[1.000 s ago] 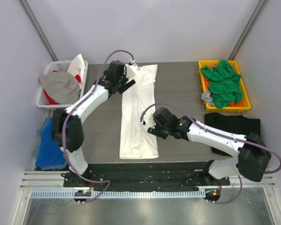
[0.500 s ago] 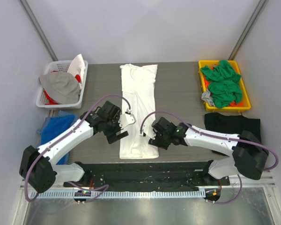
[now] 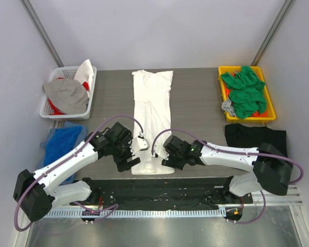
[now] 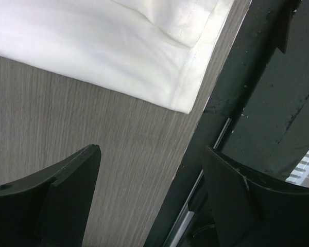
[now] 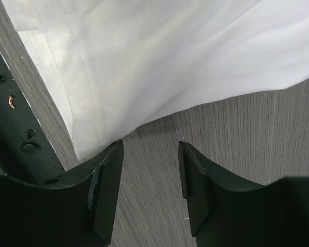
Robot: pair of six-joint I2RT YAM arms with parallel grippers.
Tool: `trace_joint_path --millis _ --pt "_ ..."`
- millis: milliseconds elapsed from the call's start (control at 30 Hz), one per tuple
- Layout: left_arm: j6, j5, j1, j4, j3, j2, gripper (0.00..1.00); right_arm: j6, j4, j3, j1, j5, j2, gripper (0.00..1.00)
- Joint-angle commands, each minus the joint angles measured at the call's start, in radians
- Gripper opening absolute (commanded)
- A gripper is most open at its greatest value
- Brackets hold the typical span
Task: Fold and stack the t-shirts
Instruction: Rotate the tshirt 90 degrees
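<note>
At lower centre, the left gripper (image 4: 150, 152) and right gripper (image 5: 150, 146) both stand with jaws apart, gripping nothing, just beside the near hem corners of the white t-shirt (image 3: 152, 113). It lies folded into a long narrow strip up the middle of the table (image 3: 195, 103). From above, those corners show below the grippers. At right, the right arm covers part of the black t-shirt (image 3: 257, 136). At upper right, the green t-shirts (image 3: 244, 92) heap in a yellow tray (image 3: 220, 82).

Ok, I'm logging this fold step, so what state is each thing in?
white t-shirt: folded into a long strip, lying flat.
black t-shirt: lying flat.
green t-shirts: crumpled in yellow tray.
left gripper: jaws open, empty.
right gripper: jaws open, empty.
</note>
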Motion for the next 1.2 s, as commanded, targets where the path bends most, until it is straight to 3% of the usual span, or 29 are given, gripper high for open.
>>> trace_joint_path --millis 0,400,500,667,833,933,1167 --pt "0.021 0.047 -0.004 0.03 0.006 0.06 0.84 0.021 0.028 0.014 0.013 -0.013 -0.054 0.54" --pt "-0.005 0.163 0.025 0.238 -0.066 0.148 0.8 0.015 0.033 -0.008 0.024 -0.021 -0.118 0.54" --pt "-0.045 0.24 0.065 0.249 -0.032 0.174 0.79 0.013 0.04 -0.002 0.022 -0.019 -0.106 0.54" --pt "-0.077 0.398 0.226 0.212 0.024 0.228 0.8 0.01 0.042 -0.009 0.019 -0.01 -0.104 0.53" --pt "-0.24 0.522 0.402 0.247 0.101 0.333 0.79 0.008 0.05 -0.008 0.018 -0.007 -0.094 0.53" --pt "-0.312 0.596 0.421 0.275 0.078 0.355 0.77 0.007 0.053 -0.012 0.019 -0.005 -0.091 0.53" --pt "-0.513 0.571 0.418 0.434 -0.023 0.32 0.8 0.002 0.063 -0.014 0.018 0.007 -0.071 0.53"
